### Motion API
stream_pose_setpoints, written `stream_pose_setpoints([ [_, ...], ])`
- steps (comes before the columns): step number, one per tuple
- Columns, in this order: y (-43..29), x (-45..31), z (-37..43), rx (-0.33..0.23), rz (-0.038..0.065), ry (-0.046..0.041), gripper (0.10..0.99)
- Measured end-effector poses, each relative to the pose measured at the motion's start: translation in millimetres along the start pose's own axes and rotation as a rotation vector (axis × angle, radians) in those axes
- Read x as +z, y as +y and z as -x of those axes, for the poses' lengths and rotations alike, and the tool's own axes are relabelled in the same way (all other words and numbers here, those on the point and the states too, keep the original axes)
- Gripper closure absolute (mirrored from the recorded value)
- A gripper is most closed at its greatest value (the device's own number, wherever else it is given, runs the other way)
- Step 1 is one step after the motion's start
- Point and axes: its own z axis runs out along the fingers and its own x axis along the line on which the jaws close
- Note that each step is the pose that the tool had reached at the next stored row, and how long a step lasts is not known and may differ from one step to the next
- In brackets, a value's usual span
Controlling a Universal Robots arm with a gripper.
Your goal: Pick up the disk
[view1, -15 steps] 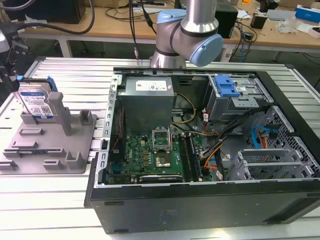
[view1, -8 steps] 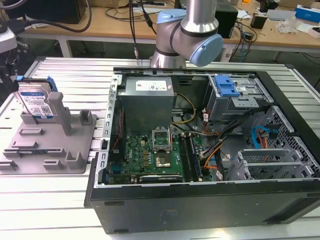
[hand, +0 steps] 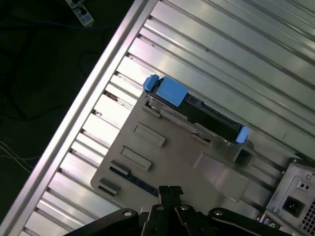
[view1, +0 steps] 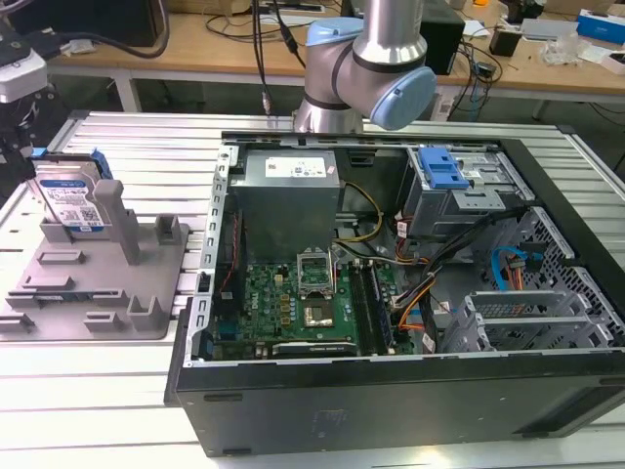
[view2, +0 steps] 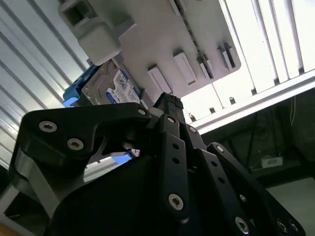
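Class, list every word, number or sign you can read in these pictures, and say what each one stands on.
No text is clear enough to quote.
White-and-blue label on the disk: printed, too small to read.
Sticker on the power supply: too blurred to read.
White sticker on the drive cage: too small to read.

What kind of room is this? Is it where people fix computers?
Probably a robotics lab or workshop. A robot arm stands by an open computer case on a metal table, the disk stands on edge in a grey fixture, and a cluttered workbench sits behind.
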Motion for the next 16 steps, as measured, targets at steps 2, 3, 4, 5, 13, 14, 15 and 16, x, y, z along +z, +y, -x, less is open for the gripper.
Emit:
stream_pose_setpoints([
  [2, 0.0, 0.1, 0.0, -0.042, 0.0, 0.0016, 0.918],
  [3, 0.0, 0.1, 0.0, -0.058, 0.0, 0.0022, 0.918],
  [4, 0.0, 0.1, 0.0, -0.076, 0.0, 0.0029, 0.851],
  [5, 0.0, 0.2, 0.0, -0.095, 0.0, 0.0036, 0.851],
  [13, 0.0, 0.4, 0.0, -0.268, 0.0, 0.0103, 0.604],
  [14, 0.0, 0.5, 0.0, -0.285, 0.0, 0.0109, 0.604],
  [15, 0.0, 0.5, 0.0, -0.315, 0.0, 0.012, 0.604],
  [16, 0.0, 0.6, 0.0, -0.347, 0.0, 0.0132, 0.592],
])
